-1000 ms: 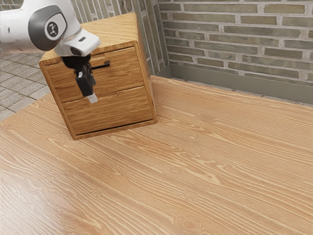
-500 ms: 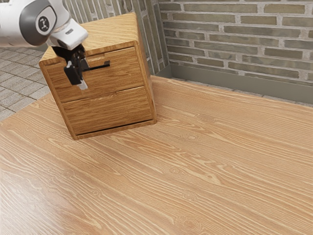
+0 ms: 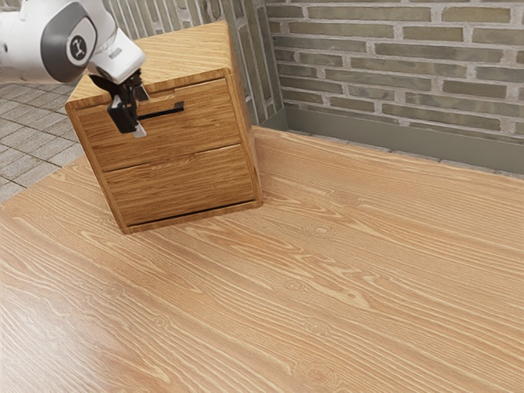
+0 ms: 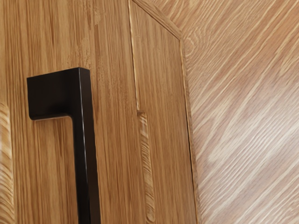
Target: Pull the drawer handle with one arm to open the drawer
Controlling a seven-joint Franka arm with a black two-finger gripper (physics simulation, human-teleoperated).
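Observation:
A wooden cabinet (image 3: 176,201) with two drawers stands on the table at the exterior view's left. The top drawer (image 3: 205,127) carries a black bar handle (image 3: 168,108), and its front sits flush with the cabinet frame. My gripper (image 3: 131,123) hangs in front of the top drawer, at the end of the handle nearer the exterior view's left, pointing down along the drawer face. In the wrist view the handle (image 4: 86,154) runs as a dark bar close under the hand, with its bent end (image 4: 51,93) meeting the drawer front (image 4: 112,140).
The lower drawer (image 3: 184,184) has no handle that I can see. A broad wooden tabletop (image 3: 344,262) stretches toward the exterior view's right. A brick wall (image 3: 409,57) stands behind, and a tiled floor (image 3: 33,139) lies beyond the cabinet at the left.
My hand has risen from the level of the seam between the drawers to the handle's height and shifted slightly toward the exterior view's left. The drawer has not moved.

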